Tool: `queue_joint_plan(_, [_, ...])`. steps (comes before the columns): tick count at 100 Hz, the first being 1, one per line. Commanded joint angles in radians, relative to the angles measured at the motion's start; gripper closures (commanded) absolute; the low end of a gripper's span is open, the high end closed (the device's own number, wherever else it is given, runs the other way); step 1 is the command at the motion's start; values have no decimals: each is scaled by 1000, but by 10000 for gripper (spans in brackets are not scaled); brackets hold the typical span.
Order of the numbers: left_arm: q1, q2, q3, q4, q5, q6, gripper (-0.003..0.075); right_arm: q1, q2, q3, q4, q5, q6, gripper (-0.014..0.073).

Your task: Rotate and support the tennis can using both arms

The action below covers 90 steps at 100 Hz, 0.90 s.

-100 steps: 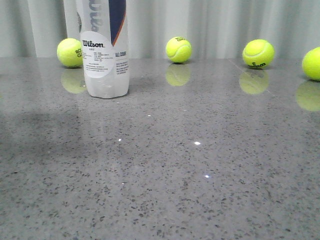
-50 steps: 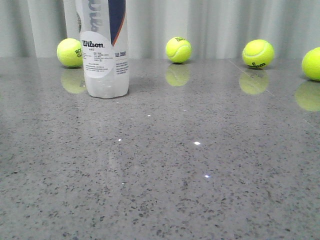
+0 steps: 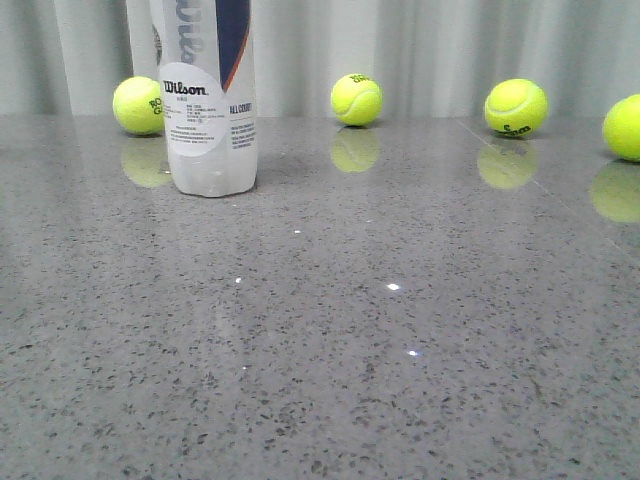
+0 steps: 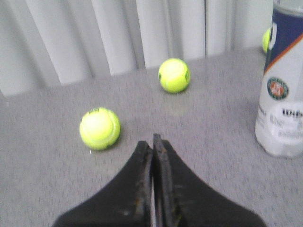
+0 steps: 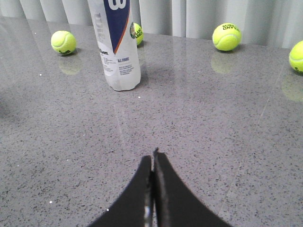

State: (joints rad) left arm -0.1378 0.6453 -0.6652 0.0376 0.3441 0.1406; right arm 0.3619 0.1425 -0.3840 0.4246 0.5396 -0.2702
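Note:
The tennis can (image 3: 210, 100) stands upright on the grey speckled table at the back left, its top cut off by the frame. It also shows in the left wrist view (image 4: 283, 85) and in the right wrist view (image 5: 118, 42), white and navy with an orange stripe. My left gripper (image 4: 152, 142) is shut and empty, well short of the can and off to one side of it. My right gripper (image 5: 153, 158) is shut and empty, far back from the can over bare table. Neither gripper shows in the front view.
Several yellow-green tennis balls lie along the back by the curtain: one beside the can (image 3: 139, 105), one mid-back (image 3: 357, 99), two at the right (image 3: 516, 107) (image 3: 624, 127). In the left wrist view two balls (image 4: 99, 128) (image 4: 174, 75) lie ahead of the fingers.
A dark shadow on the table at the left has faded away. The can and the balls have not moved.

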Motion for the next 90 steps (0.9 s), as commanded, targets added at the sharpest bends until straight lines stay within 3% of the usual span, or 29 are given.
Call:
queue_joint_plan(1, [3,-38,26,13,-226,-27,739,-3,9,-23,10,-70,-3,654])
queue_joint_plan(20, [9,-148,133,90,-225,-195,739,-3,9,-23,10,-70,-3,654])
queue_joint_plan(55, [85,-357,317,94,-271,-188,739,-3,9,-23,10,-70,-3,654])
queue_joint_plan(71, [85,-421,444,-38,-331,-62,739,-3,9,-23,10,-70,-3,654])
queue_joint_plan(90, [85,-519,579,-62,-386,-58,739,-3,9,-23,10,-70,-3,654])
